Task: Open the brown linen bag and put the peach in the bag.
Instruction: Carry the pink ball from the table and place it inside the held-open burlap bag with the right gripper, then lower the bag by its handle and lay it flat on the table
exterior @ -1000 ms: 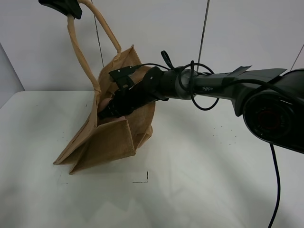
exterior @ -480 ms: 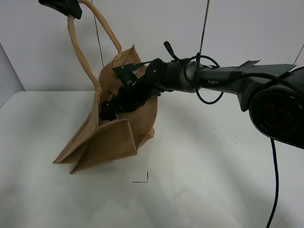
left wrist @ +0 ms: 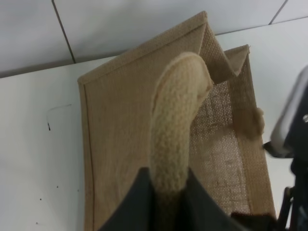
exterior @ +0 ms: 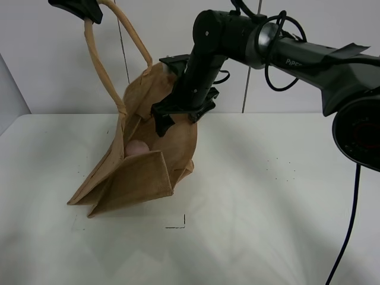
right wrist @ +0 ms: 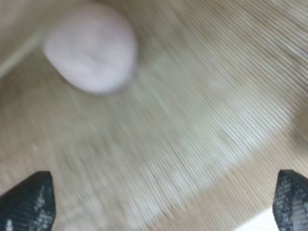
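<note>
One peach (exterior: 136, 148), round and pale dusty pink, lies inside the brown linen bag (exterior: 142, 175), low down against its inner wall; in my right wrist feed it shows as a smooth, blurred ball on the ribbed weave, and nothing is touching it.

The bag is coarse tan jute, rectangular, with creased gusset sides; its mouth stands open, and its base rests on the white table (exterior: 267, 208), with the whole body leaning over; one side has folded outward along the tabletop.

My left gripper (left wrist: 167, 192) sits high above the bag's mouth, clamped tight around the handle (left wrist: 175, 125), a thick padded loop of lighter beige with a knitted look; the loop runs taut from the jaws down to the bag's rim.

My right gripper (right wrist: 161, 192) hangs just over the bag's mouth, near the rear wall; its two dark, cross-hatched fingertips are spread wide apart and carry nothing; between them I see only bag fabric, with the peach beyond them.
</note>
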`<action>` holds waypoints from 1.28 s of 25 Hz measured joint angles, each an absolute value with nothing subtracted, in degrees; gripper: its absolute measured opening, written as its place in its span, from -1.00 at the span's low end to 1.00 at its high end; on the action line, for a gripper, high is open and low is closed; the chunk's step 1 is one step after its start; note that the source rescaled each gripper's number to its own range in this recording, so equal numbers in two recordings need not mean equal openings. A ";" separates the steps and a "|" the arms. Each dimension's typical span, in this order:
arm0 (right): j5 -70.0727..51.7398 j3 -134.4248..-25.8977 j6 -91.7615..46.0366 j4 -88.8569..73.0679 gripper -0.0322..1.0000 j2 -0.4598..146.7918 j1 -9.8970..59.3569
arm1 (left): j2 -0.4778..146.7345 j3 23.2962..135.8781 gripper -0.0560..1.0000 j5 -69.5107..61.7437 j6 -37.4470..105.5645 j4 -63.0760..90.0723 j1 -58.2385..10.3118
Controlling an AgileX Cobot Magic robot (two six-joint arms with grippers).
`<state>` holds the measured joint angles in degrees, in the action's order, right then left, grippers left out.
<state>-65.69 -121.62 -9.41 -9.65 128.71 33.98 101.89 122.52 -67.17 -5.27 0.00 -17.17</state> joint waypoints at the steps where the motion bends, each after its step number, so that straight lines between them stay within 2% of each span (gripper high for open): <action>1: -66.34 -121.81 -8.32 -7.82 1.00 128.71 33.98 | 101.89 122.52 -0.89 -67.17 -5.27 0.00 -17.17; 8: -67.71 -121.92 -4.95 -2.85 1.00 128.80 31.40 | 101.89 122.52 -0.89 -67.17 -5.27 0.00 -17.17; 23: -67.71 -121.98 -5.12 -1.61 1.00 129.24 7.33 | 101.89 122.52 -0.89 -67.17 -5.10 0.00 -17.17; 32: -69.35 -121.98 -5.02 -1.47 1.00 129.24 4.14 | 101.89 122.52 -0.89 -67.17 -5.10 0.00 -17.17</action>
